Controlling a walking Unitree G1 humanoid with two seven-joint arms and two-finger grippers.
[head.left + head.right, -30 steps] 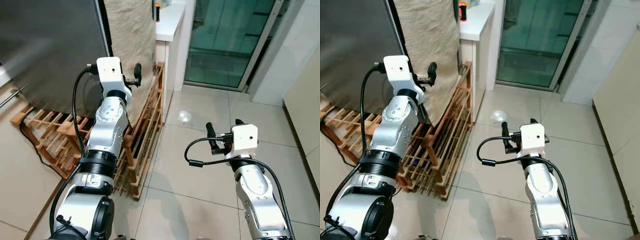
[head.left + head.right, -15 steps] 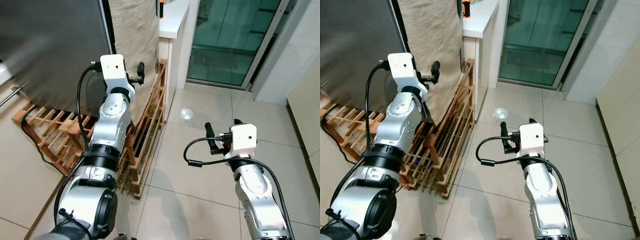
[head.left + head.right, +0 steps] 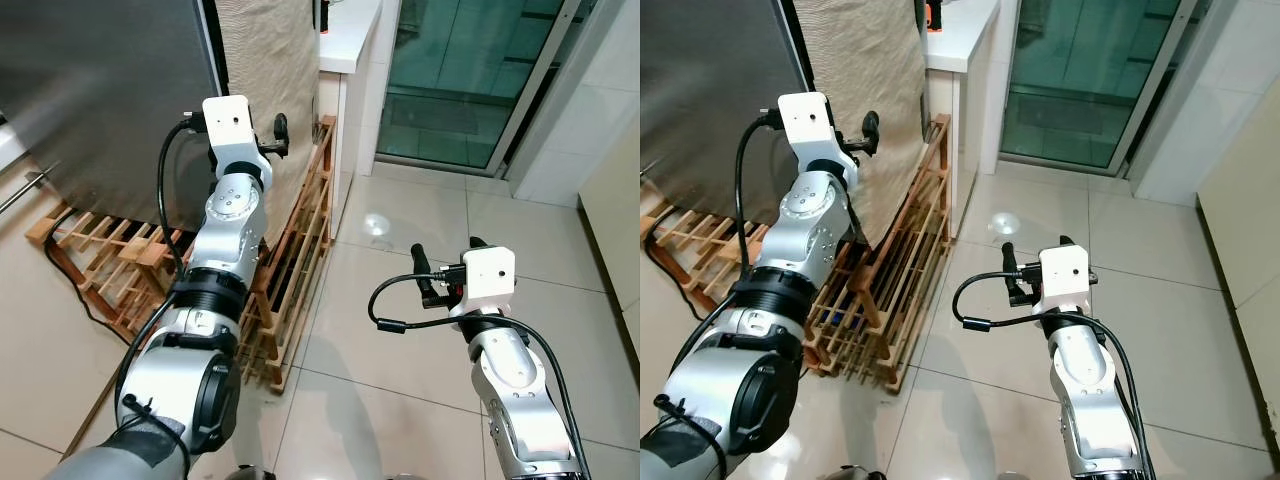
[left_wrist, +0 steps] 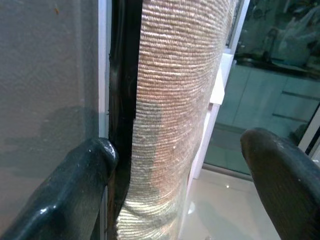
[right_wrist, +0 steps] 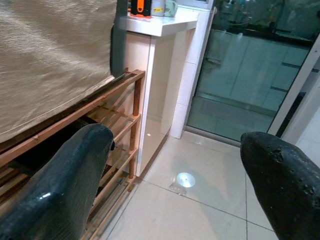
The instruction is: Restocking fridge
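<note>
The fridge's dark grey door (image 3: 100, 90) stands shut at the left, and a beige woven cloth (image 3: 265, 60) hangs over its side. My left gripper (image 4: 175, 147) is raised at the door's right edge, open, with one finger (image 4: 75, 180) before the door and the other (image 4: 282, 175) beyond the cloth. The black gap (image 4: 120, 100) between door and cloth lies just ahead of it. My right gripper (image 3: 448, 250) hovers open and empty over the tiled floor, pointing towards the rack and the counter.
A wooden slatted rack (image 3: 290, 270) lies along the fridge's foot. A white counter (image 3: 350, 30) with an orange item (image 3: 932, 14) stands behind it. A glass sliding door (image 3: 450, 80) closes the far side. A black cable (image 3: 70, 290) runs over the floor at the left.
My left gripper has moved forward, closer to the fridge door's edge. The view has shifted slightly. The right arm has stayed where it was.
</note>
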